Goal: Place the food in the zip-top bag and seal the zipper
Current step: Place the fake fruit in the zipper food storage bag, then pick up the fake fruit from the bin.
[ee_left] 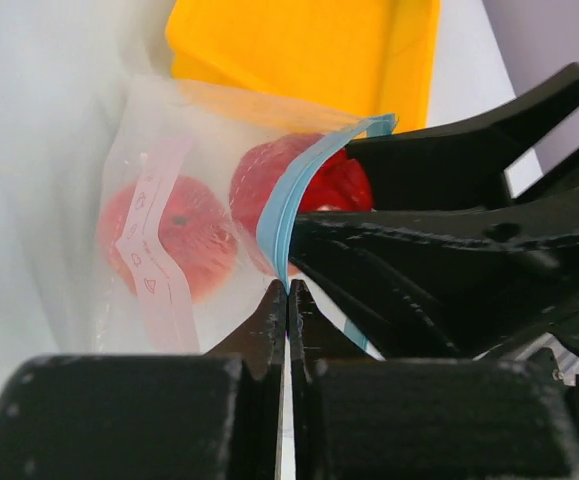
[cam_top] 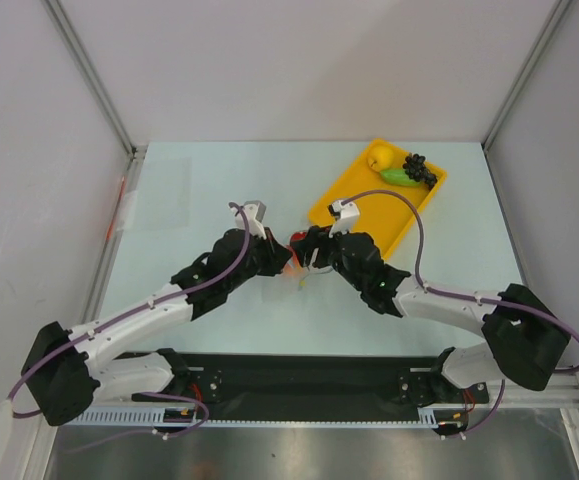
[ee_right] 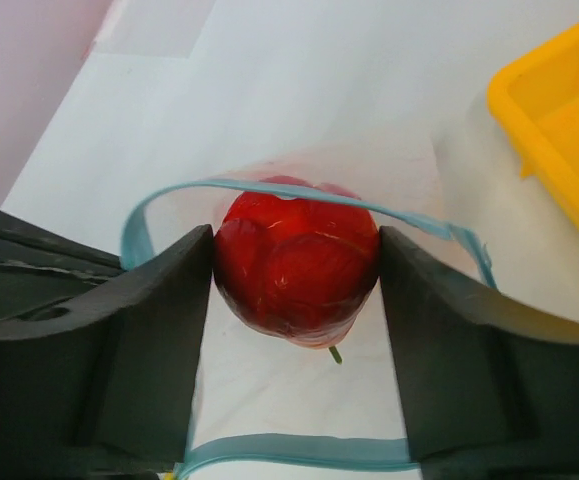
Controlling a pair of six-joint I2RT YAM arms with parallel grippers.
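My left gripper (cam_top: 285, 262) (ee_left: 287, 296) is shut on the teal-blue zipper strip (ee_left: 274, 225) of the clear zip-top bag (ee_left: 149, 130) and holds its mouth open at the table's centre. A peach-orange fruit (ee_left: 169, 238) lies inside the bag. My right gripper (cam_top: 307, 246) (ee_right: 297, 262) is opening around a glossy red fruit (ee_right: 297, 258) (ee_left: 304, 180) (cam_top: 297, 238) in the bag's mouth, with the zipper rim (ee_right: 299, 452) looped around my fingers. A yellow fruit (cam_top: 380, 157), a green one (cam_top: 399, 176) and a black grape bunch (cam_top: 420, 168) lie on the tray.
The yellow tray (cam_top: 369, 205) stands right of centre, just behind my right gripper, and its corner shows in the right wrist view (ee_right: 559, 120). The two grippers are nearly touching. Grey walls with metal posts close in the back and both sides.
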